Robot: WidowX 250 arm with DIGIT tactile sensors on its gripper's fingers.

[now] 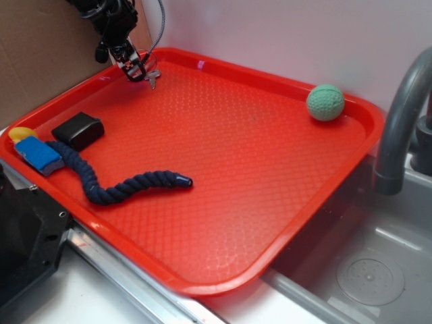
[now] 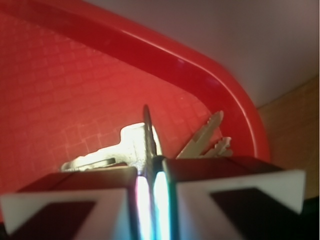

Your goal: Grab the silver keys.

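Closest to the wrist camera, the hand (image 2: pixel 150 200) is pinched shut on the silver keys (image 2: pixel 137 145) at the red tray's (image 1: pixel 270 223) eleven-o'clock corner, so the grab looks made; next, probably a straight lift without loosening.

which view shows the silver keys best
The wrist view. The silver keys fill its centre, with separate blades fanned out over the red tray and the ring pinched in the gripper. The exterior view shows them only as a tiny glint hanging from the gripper near the tray's far corner.
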